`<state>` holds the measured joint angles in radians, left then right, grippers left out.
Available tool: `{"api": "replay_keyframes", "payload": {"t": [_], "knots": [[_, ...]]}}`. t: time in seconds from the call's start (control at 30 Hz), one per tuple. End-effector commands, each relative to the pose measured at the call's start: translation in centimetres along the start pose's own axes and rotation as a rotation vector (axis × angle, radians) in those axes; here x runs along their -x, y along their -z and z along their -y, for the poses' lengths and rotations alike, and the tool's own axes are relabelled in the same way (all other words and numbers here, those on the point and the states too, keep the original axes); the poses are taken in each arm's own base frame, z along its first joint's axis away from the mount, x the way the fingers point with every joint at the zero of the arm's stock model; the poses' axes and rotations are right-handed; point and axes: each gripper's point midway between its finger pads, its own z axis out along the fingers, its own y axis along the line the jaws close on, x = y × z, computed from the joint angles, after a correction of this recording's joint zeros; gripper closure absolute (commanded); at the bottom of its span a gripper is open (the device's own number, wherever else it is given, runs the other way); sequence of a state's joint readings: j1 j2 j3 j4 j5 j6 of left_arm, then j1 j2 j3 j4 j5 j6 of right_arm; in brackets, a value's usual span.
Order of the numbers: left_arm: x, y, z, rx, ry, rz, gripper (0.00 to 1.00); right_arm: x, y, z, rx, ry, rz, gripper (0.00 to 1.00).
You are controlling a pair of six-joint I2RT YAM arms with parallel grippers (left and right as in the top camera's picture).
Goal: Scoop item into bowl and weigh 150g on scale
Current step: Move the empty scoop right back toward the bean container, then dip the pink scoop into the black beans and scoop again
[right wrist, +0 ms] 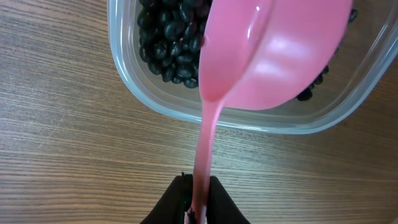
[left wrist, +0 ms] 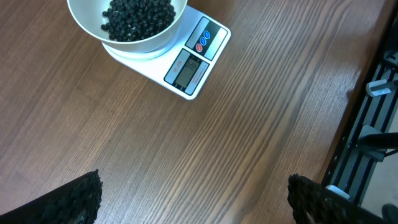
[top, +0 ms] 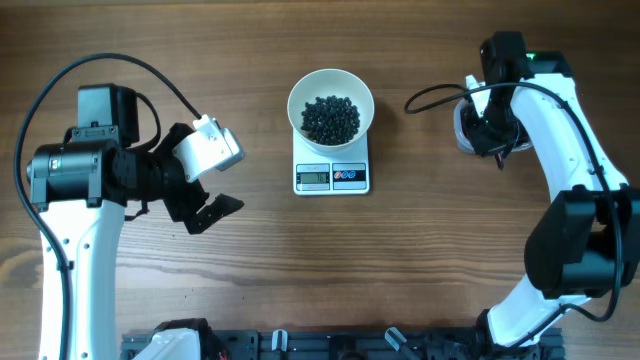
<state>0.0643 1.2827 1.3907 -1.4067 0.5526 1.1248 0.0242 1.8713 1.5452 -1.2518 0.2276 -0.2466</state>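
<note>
1. Centre of the table [top: 420, 270]: the white bowl [top: 296, 108] sits squarely on the scale [top: 350, 186], so whatever drops in gets weighed at once. A dark heap of beans [top: 330, 118] already lies in it.
2. Far right, the right gripper [right wrist: 198, 202] pinches the pink scoop [right wrist: 280, 50] by the end of its handle, which puts the cup out front over the clear tub [right wrist: 155, 93] of beans.
3. Whether the cup carries beans, we cannot tell.
4. The left gripper [left wrist: 196, 196] hangs spread wide and empty, left of the scale. We reckon it is parked there so nothing nudges the reading.
5. The display [top: 313, 178] shows a number.
</note>
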Motion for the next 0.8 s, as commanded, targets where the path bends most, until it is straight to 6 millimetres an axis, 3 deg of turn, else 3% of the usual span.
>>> {"api": "replay_keyframes", "payload": {"t": [0.0, 0.27, 0.33, 0.77], "knots": [[0.9, 0.7, 0.1, 0.014, -0.034, 0.035, 0.0, 0.0, -0.4, -0.4, 0.022, -0.012, -0.006, 0.84], [0.9, 0.7, 0.1, 0.014, -0.034, 0.035, 0.0, -0.2, -0.4, -0.3, 0.023, -0.017, -0.014, 0.83], [0.9, 0.7, 0.1, 0.014, -0.034, 0.035, 0.0, -0.4, -0.5, -0.1, 0.024, -0.032, -0.021, 0.96], [0.9, 0.7, 0.1, 0.014, -0.034, 0.035, 0.0, -1.3, -0.4, 1.3, 0.015, -0.102, -0.044, 0.96]]}}
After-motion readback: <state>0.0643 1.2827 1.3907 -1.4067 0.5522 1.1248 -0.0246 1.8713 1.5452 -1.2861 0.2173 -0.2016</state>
